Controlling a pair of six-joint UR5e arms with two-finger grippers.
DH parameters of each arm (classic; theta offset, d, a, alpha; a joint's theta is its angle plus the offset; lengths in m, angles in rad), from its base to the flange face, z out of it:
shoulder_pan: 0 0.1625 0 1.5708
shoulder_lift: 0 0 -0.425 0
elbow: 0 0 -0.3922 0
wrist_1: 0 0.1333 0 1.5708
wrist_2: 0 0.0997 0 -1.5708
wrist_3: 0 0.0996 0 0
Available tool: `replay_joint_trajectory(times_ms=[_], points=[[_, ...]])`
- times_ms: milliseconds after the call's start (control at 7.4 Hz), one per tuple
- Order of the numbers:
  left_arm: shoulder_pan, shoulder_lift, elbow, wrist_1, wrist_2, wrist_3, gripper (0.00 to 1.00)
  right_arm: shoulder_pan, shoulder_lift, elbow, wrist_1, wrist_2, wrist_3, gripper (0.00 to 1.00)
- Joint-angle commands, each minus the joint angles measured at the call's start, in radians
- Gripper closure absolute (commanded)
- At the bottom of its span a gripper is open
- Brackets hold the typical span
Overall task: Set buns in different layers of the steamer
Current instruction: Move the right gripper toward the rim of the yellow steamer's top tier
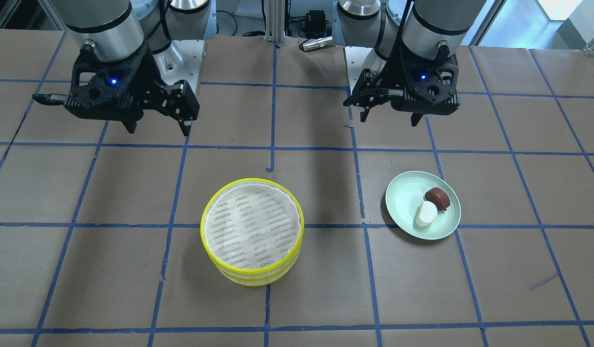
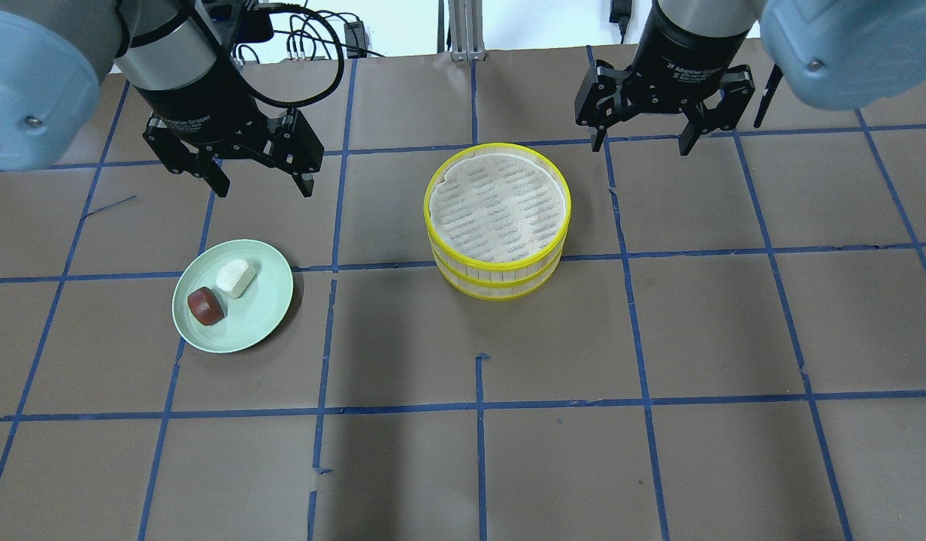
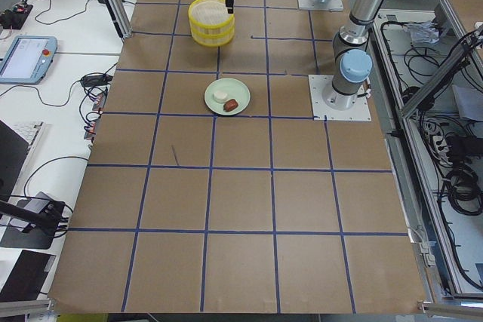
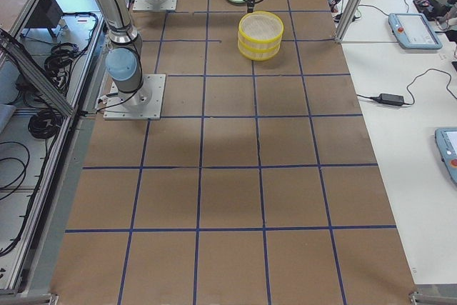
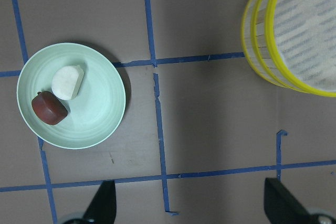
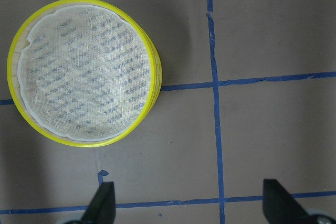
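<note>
Both grippers are spread wide and hold nothing. The left gripper (image 2: 264,184) hangs above the table (image 2: 658,338) just behind the plate (image 2: 264,315), and the right gripper (image 2: 642,143) hangs behind and to the right of the upper tray (image 2: 497,203). That tray sits on the lower tray (image 2: 499,291) near the table's middle. Its mesh liner is bare. Of the lower tray only a strip of wall and rim shows, its inside covered. The white bun (image 2: 236,277) and the brown bun (image 2: 205,306) lie close together on the plate, well apart from the trays; whether they touch is hard to tell. Each wrist view catches only two dark fingertips at its bottom edge. In the side views the grippers are small and partly cut off at the top.
</note>
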Motion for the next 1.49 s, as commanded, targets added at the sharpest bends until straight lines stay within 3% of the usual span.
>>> replay_joint_trajectory(times_ms=[0, 405, 541, 1081, 1351], points=[[0.0, 0.0, 0.001, 0.001, 0.0, -0.001, 0.0, 0.0, 0.0, 0.003, -0.006, 0.0, -0.001, 0.01], [0.002, -0.003, 0.0, 0.002, 0.002, -0.001, 0.0, 0.0, 0.0, 0.03, -0.018, -0.017, 0.001, 0.0], [0.0, -0.003, -0.003, 0.002, 0.0, -0.001, 0.0, 0.001, 0.012, 0.054, -0.109, -0.022, 0.006, 0.0], [-0.001, -0.009, -0.008, 0.002, 0.0, -0.018, 0.0, 0.012, 0.263, 0.127, -0.372, -0.022, -0.029, 0.01], [-0.003, -0.018, -0.012, 0.003, 0.0, -0.019, 0.0, 0.014, 0.298, 0.134, -0.409, -0.01, -0.031, 0.01]])
